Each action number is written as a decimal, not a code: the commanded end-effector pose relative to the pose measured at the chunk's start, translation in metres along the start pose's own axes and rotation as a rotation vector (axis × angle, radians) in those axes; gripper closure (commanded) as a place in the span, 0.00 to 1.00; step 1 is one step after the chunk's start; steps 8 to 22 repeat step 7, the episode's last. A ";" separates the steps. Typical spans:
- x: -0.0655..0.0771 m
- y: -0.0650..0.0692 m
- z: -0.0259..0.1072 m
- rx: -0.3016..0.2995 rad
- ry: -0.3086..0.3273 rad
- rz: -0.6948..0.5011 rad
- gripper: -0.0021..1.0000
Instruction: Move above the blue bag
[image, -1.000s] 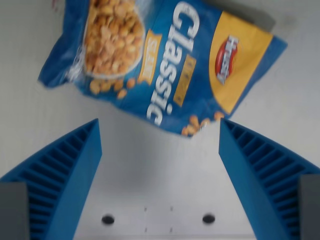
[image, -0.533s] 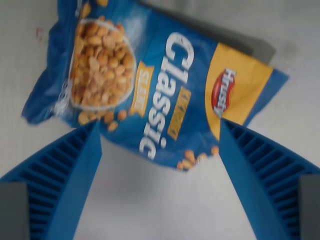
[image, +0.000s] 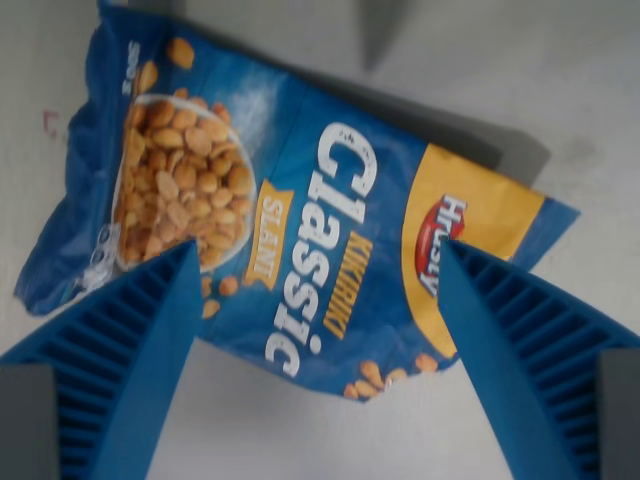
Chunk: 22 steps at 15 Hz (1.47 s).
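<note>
Blue and glossy, the blue bag (image: 290, 220) lies flat on the pale grey worktop (image: 600, 120), slanted across the upper and middle part of the wrist view. Its printing runs sideways: the large white word "Classic" is the clearest, with a smaller yellow word beside it that is too blurred to read. A yellow banner holds short white lettering, also unclear. On the wrist view's left the bag shows a white bowl heaped with golden nuts, with loose nuts printed around it and along the lower edge. On the wrist view's right a yellow panel carries a red oval logo with white script that looks like a brand name but cannot be made out with certainty. The hand (image: 318, 300) is spread wide, holding nothing; its two blue ribbed fingers (image: 130, 350) rise from the lower corners, one on each side, and their tips overlap the bag's left and right ends in the picture. Whether they touch the bag cannot be told. A dark shadow falls on the worktop behind the bag's upper edge.
</note>
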<state>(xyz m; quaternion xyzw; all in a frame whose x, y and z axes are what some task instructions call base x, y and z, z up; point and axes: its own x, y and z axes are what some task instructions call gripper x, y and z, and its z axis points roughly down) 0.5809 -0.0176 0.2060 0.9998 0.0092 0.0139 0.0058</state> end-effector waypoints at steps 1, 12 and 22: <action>0.008 0.005 0.002 0.013 -0.004 -0.021 0.00; 0.010 0.005 0.006 0.016 -0.005 -0.021 0.00; 0.010 0.005 0.006 0.016 -0.005 -0.021 0.00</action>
